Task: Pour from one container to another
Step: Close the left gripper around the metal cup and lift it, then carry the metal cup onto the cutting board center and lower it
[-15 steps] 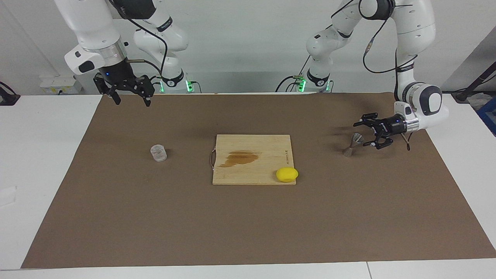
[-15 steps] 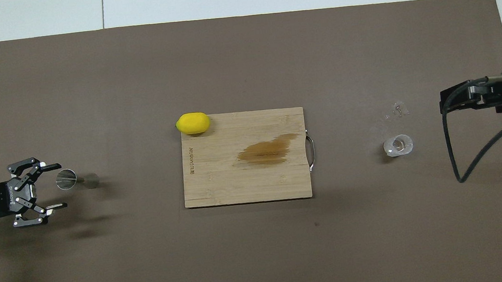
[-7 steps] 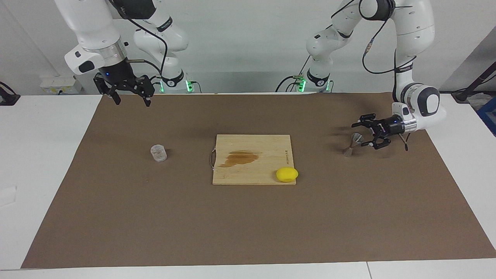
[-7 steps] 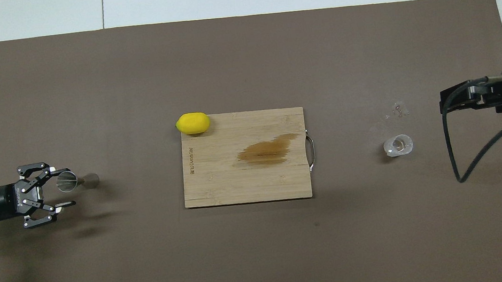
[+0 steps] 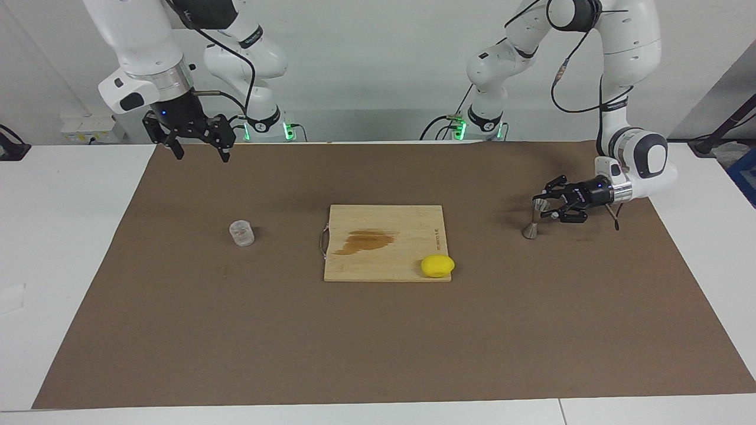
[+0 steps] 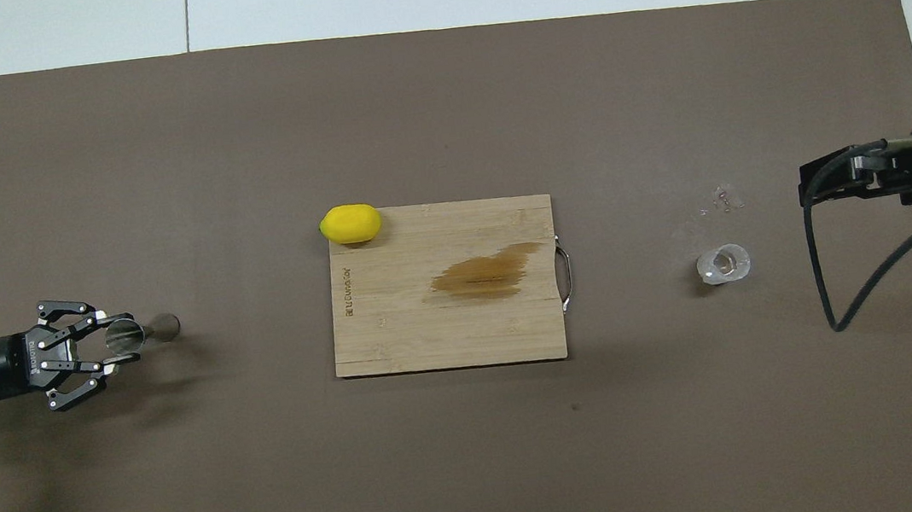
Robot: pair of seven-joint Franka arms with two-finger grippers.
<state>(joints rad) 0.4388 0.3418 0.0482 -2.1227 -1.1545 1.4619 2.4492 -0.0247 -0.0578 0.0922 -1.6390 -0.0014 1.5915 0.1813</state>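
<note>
- My left end effector (image 5: 546, 206) is low at the left arm's end of the worktop (image 5: 378, 330), turned sideways, fingers narrowed around the upper cone of the jigger (image 5: 534, 219). I can't tell whether they actually touch the metal.
- The jigger stands upright on its lower cone, on the brown mat, well apart from everything else.
- The tumbler (image 5: 241, 232) sits upright at the right arm's end, untouched. Whether there's anything in it, I can't make out.
- My right end effector (image 5: 195, 144) hangs up in the air with fingers spread wide, over the mat's edge by its base, waiting.
- Risk, as I judge it: the jigger is top-heavy on a small foot. An off-centre squeeze high on the cone could tip or skid it.
- Risk: smooth tapered metal may slip upward out of the fingers if the grip sits on the flare.
- Risk: the two vessels are at opposite ends, so one must travel; carrying the glass risks spilling.
- Between them lies the cutting board (image 5: 407, 260), stained in the middle, with a lemon (image 5: 437, 265) on its corner. Both are low, so they'd only matter on a dragged path.
</note>
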